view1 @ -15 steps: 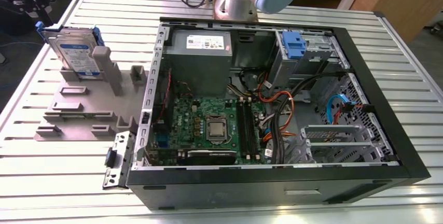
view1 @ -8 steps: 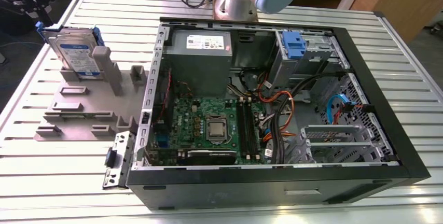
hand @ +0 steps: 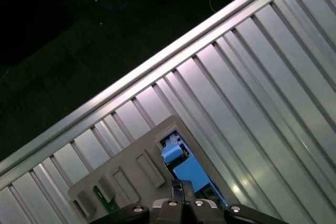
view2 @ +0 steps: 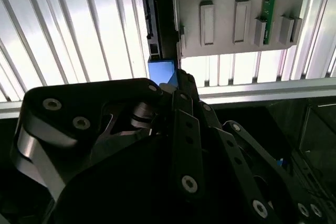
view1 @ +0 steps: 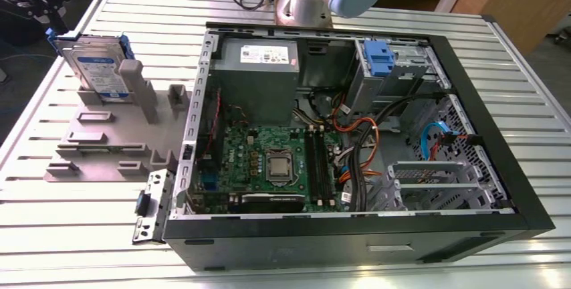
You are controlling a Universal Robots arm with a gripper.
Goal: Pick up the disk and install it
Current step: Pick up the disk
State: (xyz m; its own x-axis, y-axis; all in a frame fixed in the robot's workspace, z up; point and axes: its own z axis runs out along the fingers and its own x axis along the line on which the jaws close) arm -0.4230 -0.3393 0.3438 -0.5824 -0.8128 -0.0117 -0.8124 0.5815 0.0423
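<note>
Exterior view: disk [view1: 96,68] standing on edge in the grey fixture [view1: 98,145] on the slatted table [view1: 53,249], to the exterior view's left of the open computer case [view1: 357,229]; gripper [view1: 52,18] just above its upper end. Second wrist view: gripper [view2: 178,80] tip at the disk's blue rail [view2: 161,70], beside the fixture [view2: 231,14]; the gripper is closed. First wrist view: gripper [hand: 184,190] over the blue rail [hand: 190,172] at the fixture's [hand: 126,177] edge.

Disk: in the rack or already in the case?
In the rack: the disk stands on edge in the grey rack, outside the computer case.
</note>
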